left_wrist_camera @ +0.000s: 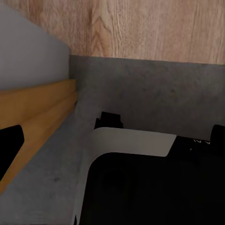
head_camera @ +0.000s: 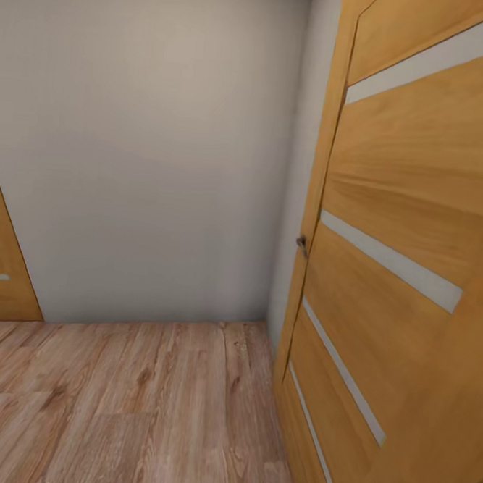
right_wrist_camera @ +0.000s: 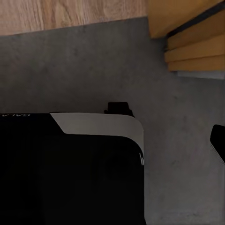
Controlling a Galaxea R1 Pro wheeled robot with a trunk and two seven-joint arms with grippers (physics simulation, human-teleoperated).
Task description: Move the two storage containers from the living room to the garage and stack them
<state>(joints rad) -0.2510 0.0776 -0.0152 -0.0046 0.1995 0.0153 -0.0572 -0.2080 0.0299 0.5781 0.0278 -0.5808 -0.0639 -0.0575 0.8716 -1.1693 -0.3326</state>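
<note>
Head view: a plain grey wall (head_camera: 147, 147) meets a wood-plank floor (head_camera: 127, 407), beside an orange wood door (head_camera: 406, 269) with pale strips. Wrist views look down on rough grey concrete (right_wrist_camera: 70, 65) and the black base (right_wrist_camera: 70, 173). Neither pincer's state can be told.

Of the task's own things, the floor (left_wrist_camera: 154, 89) of dark grey, rough, concrete-like surface shows in both wrist views, lying flat beneath the robot's black and white base. In the left wrist view it meets light wood-plank flooring along a straight seam and runs up to an orange-wood door frame and pale grey wall. In the right wrist view the same grey surface (right_wrist_camera: 70, 65) borders planks and a wooden door edge.
</note>
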